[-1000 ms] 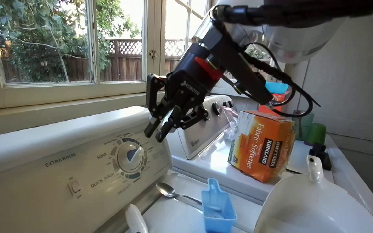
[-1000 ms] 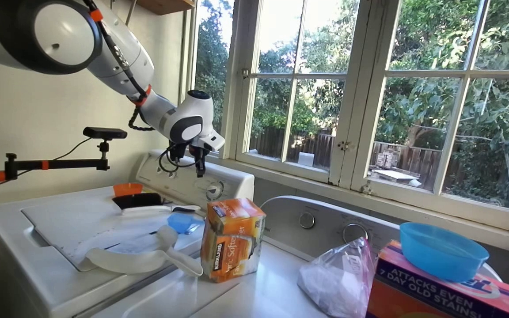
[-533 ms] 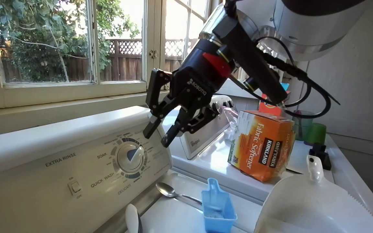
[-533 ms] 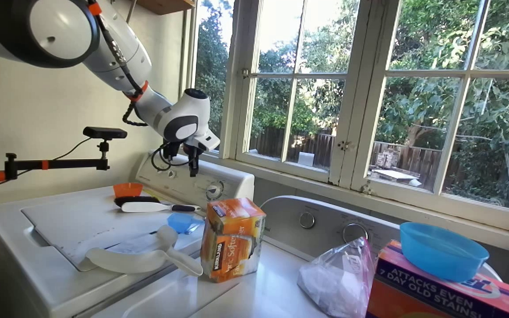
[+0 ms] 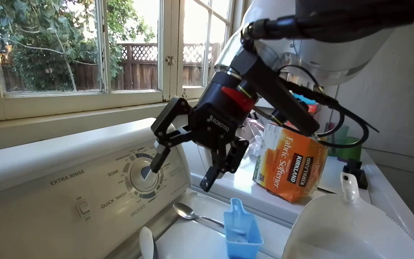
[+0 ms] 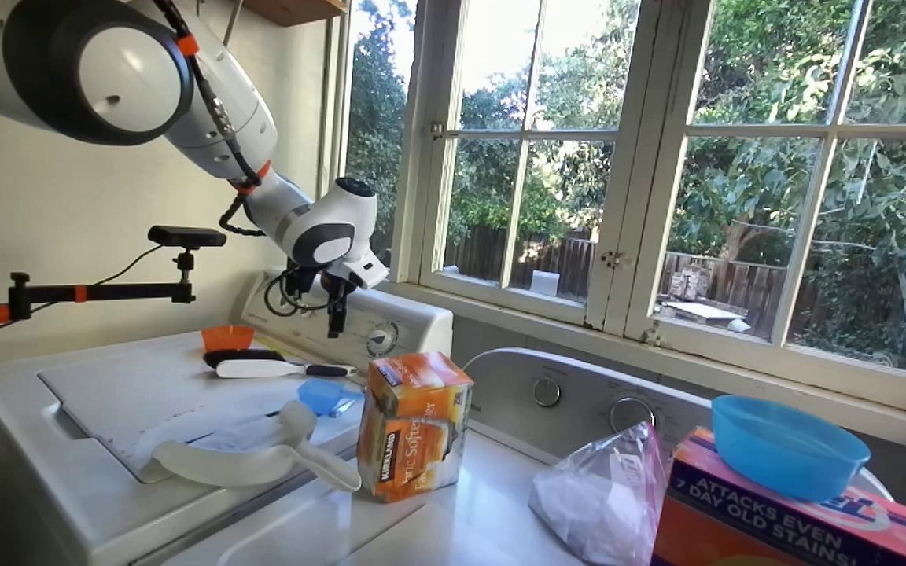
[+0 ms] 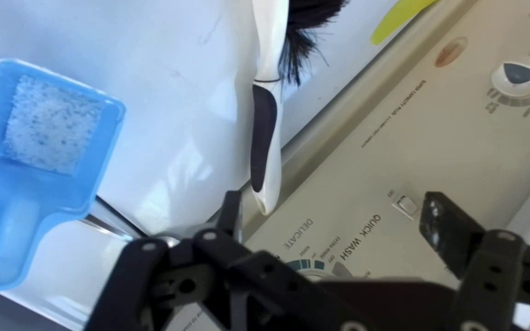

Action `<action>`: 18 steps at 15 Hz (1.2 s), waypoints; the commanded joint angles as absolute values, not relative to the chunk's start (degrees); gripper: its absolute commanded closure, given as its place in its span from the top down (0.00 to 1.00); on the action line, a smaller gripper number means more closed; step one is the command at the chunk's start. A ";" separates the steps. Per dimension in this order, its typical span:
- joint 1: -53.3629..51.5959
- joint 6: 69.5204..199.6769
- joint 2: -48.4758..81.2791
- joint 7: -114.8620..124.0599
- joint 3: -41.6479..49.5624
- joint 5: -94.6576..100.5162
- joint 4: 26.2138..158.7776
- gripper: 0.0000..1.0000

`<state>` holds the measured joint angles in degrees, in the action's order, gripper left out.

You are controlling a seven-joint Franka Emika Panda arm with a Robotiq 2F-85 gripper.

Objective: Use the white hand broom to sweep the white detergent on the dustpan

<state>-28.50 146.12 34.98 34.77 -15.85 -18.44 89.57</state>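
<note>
The white hand broom [image 7: 265,133], with a dark grip inlay and dark bristles, lies on the washer lid, its handle end reaching the control panel. My gripper [image 7: 331,204] is open, with nothing between its fingers. It hangs above the broom's handle end, in front of the panel dial, as an exterior view also shows the gripper [image 5: 180,177]. White speckled detergent [image 7: 55,124] fills the bottom of a blue scoop [image 7: 95,151]. The white dustpan [image 5: 350,230] rests on the lid's side away from the panel. In an exterior view, the broom [image 6: 256,368] lies beyond the dustpan [image 6: 225,465].
A spoon [image 5: 187,212] lies beside the scoop. The orange fabric softener box [image 5: 289,162] stands on the neighbouring machine, near a plastic bag [image 6: 598,495] and a detergent box with a blue bowl [image 6: 787,448] on it. An orange cup [image 6: 227,338] sits behind the broom.
The gripper's fingers have spread from close together to wide apart, and the gripper has dropped lower. The broom has tipped over slightly and now lies still. Dustpan and scoop have not moved.
</note>
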 commanded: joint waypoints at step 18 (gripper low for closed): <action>-39.20 128.70 52.42 35.10 -8.69 -4.17 67.66 1.00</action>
<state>-37.24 130.74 49.02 34.87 -10.26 -6.12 72.84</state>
